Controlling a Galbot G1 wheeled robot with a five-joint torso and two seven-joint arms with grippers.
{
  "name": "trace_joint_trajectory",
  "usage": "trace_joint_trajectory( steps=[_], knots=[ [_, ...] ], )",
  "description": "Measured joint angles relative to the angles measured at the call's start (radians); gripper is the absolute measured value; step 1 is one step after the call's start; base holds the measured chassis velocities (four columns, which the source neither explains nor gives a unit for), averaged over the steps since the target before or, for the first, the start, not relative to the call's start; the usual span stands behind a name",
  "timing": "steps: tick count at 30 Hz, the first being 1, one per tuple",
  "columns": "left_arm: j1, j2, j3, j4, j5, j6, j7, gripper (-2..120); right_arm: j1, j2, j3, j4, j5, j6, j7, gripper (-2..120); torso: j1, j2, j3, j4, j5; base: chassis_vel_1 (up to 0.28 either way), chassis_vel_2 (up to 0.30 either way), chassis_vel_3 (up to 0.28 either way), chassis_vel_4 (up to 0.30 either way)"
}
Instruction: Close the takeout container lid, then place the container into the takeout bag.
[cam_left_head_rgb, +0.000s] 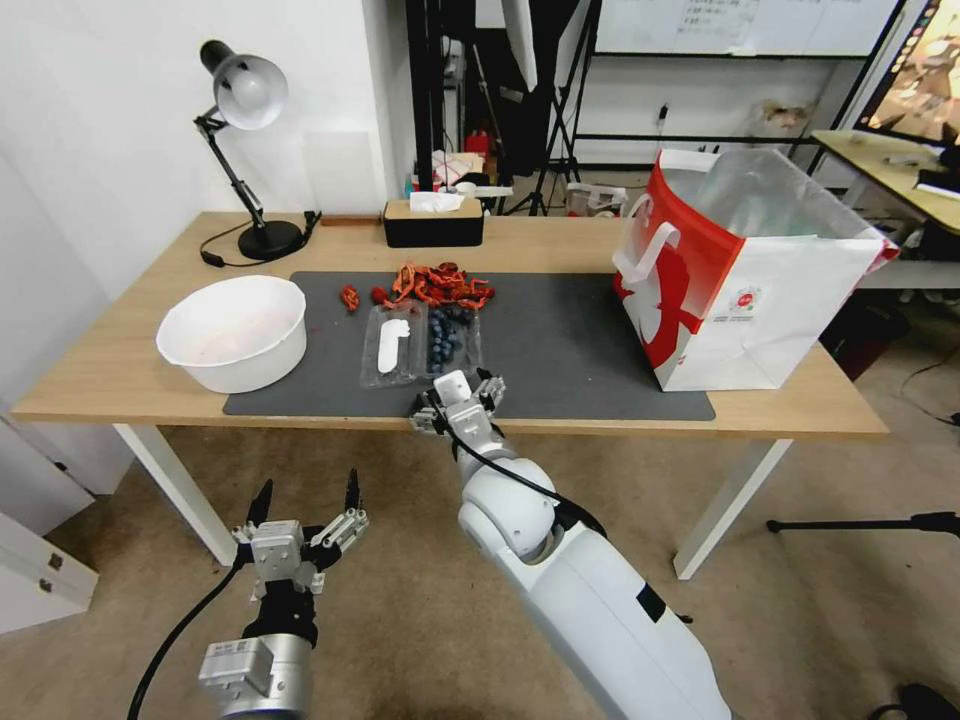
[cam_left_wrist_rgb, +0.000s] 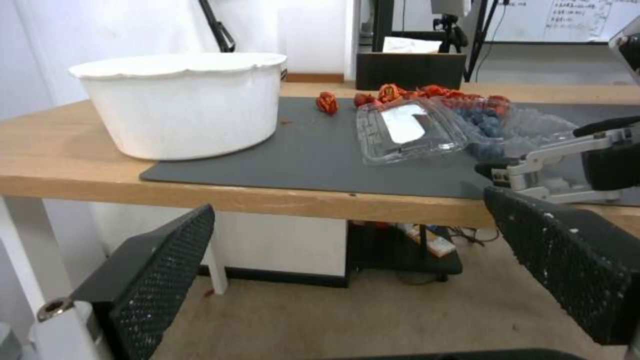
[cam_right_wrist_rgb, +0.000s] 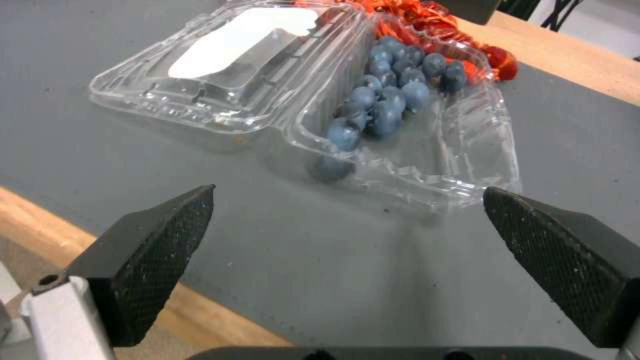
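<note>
The left gripper (cam_left_head_rgb: 305, 505) is held level in front of the table edge, a little above table-top height, fingers spread wide and empty. Just ahead of the right gripper (cam_left_head_rgb: 458, 392), whose fingers also stand wide apart holding nothing, the takeout container (cam_left_head_rgb: 453, 340) lies open on the grey mat (cam_left_head_rgb: 580, 350), long axis running away from the gripper. Its lid (cam_left_head_rgb: 392, 345) lies flat to the left, label up. The takeout bag (cam_left_head_rgb: 745, 270) stands open, well to the right.

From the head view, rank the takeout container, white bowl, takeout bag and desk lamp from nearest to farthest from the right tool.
1. takeout container, just beyond the right tool, lid lying open
2. white bowl, off to the left
3. takeout bag, off to the right
4. desk lamp, far left corner of the table
</note>
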Motion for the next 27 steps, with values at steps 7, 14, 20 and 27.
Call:
trace_joint_trajectory(
  steps=[7,14,20,27],
  knots=[
    [0.000,-0.004,0.002,0.000,0.005,-0.001,-0.002,100,-0.020,-0.012,0.000,0.030,-0.002,0.008,-0.002,100,0.000,0.000,0.000,0.0000,0.0000,0.000,0.000,0.000,0.000],
    [0.001,-0.002,0.001,-0.002,0.005,-0.002,-0.001,100,-0.132,-0.072,0.100,0.200,-0.014,0.110,-0.020,100,0.000,0.000,0.000,0.0001,0.0003,0.000,0.000,0.000,0.000],
    [-0.010,0.012,0.002,0.000,0.000,-0.001,0.003,100,-0.280,-0.149,0.267,0.323,0.045,0.332,-0.113,100,0.000,0.000,0.000,-0.0003,0.0002,0.000,0.000,0.000,0.000],
    [-0.023,0.028,0.004,0.005,-0.016,0.001,0.013,100,-0.487,-0.226,0.461,0.416,0.146,0.586,-0.211,100,0.000,0.000,0.000,-0.0002,0.0001,0.000,0.000,0.000,0.000]
  ],
)
